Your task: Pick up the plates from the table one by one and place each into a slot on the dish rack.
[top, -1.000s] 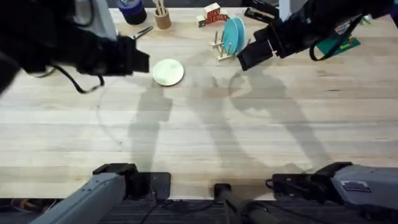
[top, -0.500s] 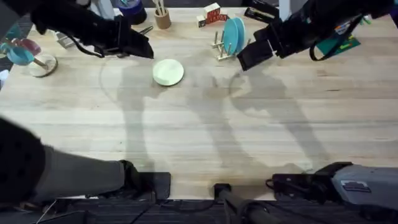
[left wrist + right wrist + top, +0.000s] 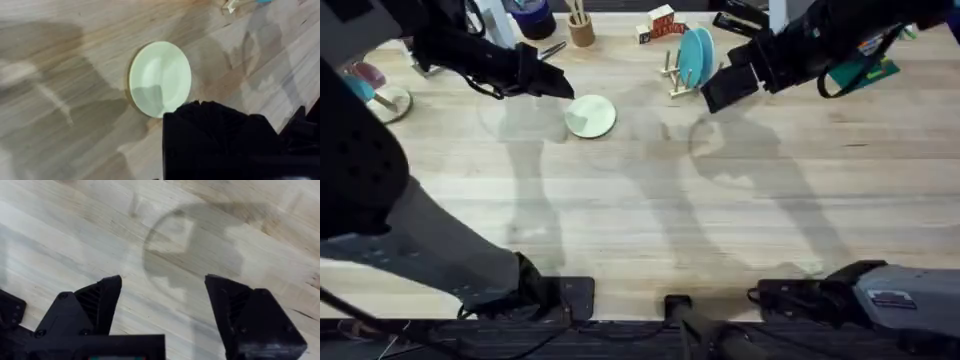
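Cream-yellow plate [image 3: 590,115] lying flat on the desk [image 3: 650,220], face up, well apart from the dish rack [image 3: 678,80] and to its left in the overhead view. Turquoise-blue plate [image 3: 697,55] already standing on edge in a slot of the rack, so one plate left to move, by the look of things. Left gripper [image 3: 555,84] poised just beside the cream-yellow plate, at its far-left rim in the overhead view; from the left wrist camera, plate [image 3: 160,79] directly ahead of the dark gripper body, partly under its shadow. Closed: fingers not separable from the black mass. Right gripper [image 3: 162,297] spread wide and holding nothing, bare wood between the jaws, hanging just right of the rack. Left arm clearly the nearer one for the remaining plate; right arm far across the rack from it. No long axis on a round plate, so approach direction free; likely need: a short drop onto the near rim and a pinch of the thin edge.
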You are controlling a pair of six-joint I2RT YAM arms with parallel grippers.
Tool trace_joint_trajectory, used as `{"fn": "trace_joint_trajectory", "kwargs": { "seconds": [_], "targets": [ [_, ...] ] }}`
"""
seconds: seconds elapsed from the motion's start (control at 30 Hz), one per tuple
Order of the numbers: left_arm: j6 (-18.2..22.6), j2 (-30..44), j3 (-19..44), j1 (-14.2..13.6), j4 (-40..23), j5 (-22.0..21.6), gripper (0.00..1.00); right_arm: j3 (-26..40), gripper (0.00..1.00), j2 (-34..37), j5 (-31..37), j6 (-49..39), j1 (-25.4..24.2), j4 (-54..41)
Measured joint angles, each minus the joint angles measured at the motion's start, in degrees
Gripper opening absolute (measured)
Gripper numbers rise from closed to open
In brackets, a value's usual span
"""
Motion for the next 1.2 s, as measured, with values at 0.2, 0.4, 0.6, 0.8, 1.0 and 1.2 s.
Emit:
{"fn": "trace_joint_trajectory", "kwargs": {
  "seconds": [0.2, 0.4, 0.6, 0.8, 1.0, 1.2],
  "targets": [
    [0.2, 4.9, 0.0, 0.6, 2.1, 3.2, 0.040, 0.0, 0.995, 0.0, 0.0, 0.5, 0.0, 0.0],
    [0.8, 9.4, 0.0, 1.9, 2.5, 4.8, 0.038, 0.0, 0.996, 0.0, 0.0, 0.5, 0.0, -0.1],
    [1.3, 11.5, 0.0, 2.0, 3.8, 5.7, 0.039, 0.0, 0.996, 0.0, 0.0, 0.5, 0.0, -0.1],
    [1.5, 14.0, 0.1, 2.0, 4.1, 7.2, 0.039, 0.0, 0.996, 0.0, 0.0, 0.5, 0.0, -0.1],
    [1.5, 16.4, 0.1, 2.0, 5.2, 7.3, 0.040, 0.0, 0.996, 0.0, 0.0, 0.5, 0.0, -0.5],
    [1.5, 16.9, 0.1, 2.0, 5.6, 7.7, 0.039, 0.0, 0.996, 0.0, 0.0, 1.1, 0.0, -0.5]
  ]
}}
